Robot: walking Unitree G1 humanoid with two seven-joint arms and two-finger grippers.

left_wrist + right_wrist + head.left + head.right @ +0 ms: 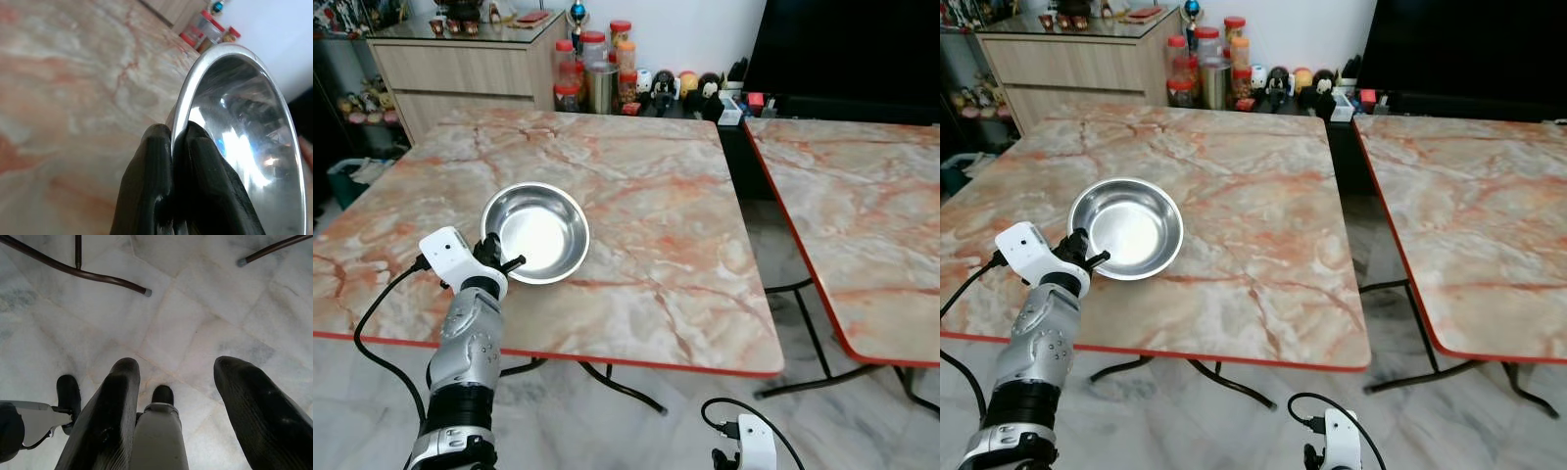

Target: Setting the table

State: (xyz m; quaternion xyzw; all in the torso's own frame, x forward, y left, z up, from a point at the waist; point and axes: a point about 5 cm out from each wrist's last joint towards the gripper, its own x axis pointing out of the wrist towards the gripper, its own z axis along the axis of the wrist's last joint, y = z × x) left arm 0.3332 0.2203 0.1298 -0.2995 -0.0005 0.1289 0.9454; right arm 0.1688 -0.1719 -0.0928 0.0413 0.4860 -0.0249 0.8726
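The left gripper (172,139) pinched the steel bowl's (536,232) near rim, one finger inside, one outside. The right gripper (176,387) hung spread above the floor (205,318).

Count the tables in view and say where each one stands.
2. One table is in front, below the bowl that the left gripper pinches; the other table stands to its right, across a gap.

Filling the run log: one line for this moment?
left gripper: shut on bowl rim | bowl: held above table | right gripper: open, idle over floor
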